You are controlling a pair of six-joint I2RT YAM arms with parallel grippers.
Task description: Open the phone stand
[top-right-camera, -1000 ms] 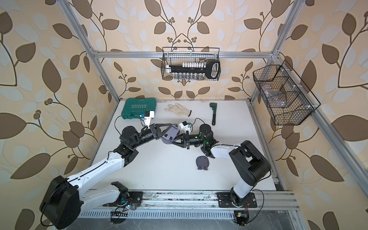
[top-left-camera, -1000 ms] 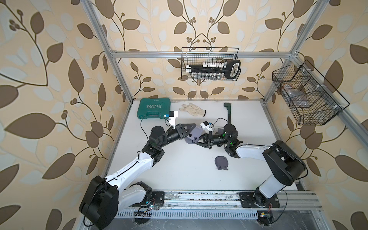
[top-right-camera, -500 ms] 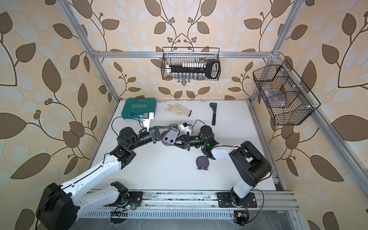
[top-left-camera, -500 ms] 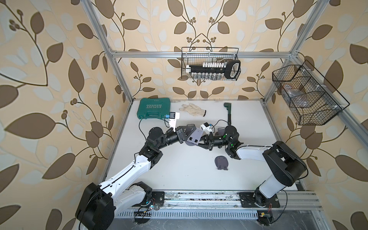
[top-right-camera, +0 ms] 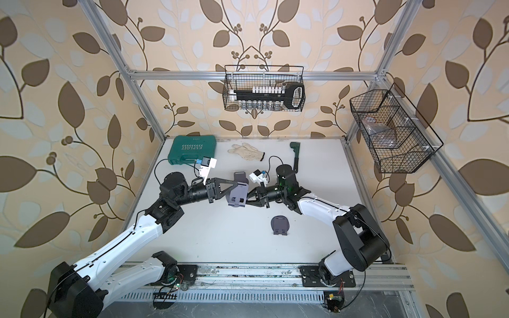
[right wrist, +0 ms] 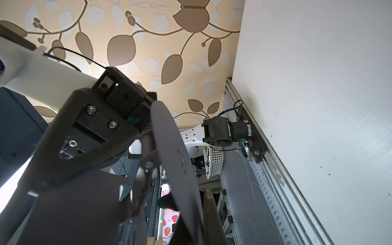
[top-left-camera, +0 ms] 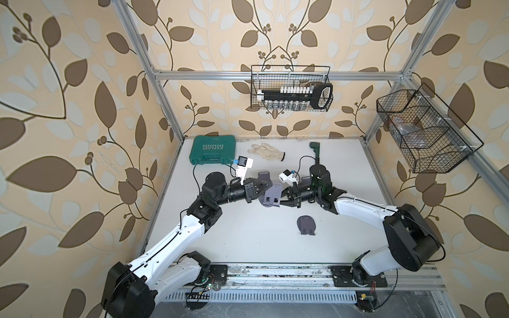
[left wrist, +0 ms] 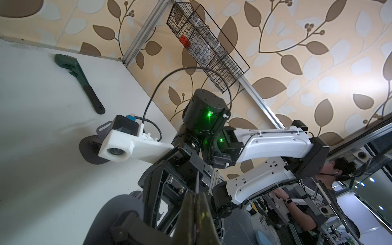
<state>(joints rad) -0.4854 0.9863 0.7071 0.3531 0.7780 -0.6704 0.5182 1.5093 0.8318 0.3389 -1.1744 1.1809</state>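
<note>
Above the middle of the bench (top-left-camera: 248, 247), left claw (top-left-camera: 265, 189) and right claw (top-left-camera: 283, 196) are each closed on opposite edges of the grey phone stand (top-left-camera: 271, 196), holding it aloft; a second stand (top-left-camera: 307, 225) lies nearer, rightward.

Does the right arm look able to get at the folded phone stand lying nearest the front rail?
Probably not yet: the right end effector is shut on the raised phone stand, which the left end effector also grips. The folded stand lies close, with nothing over it.
</note>
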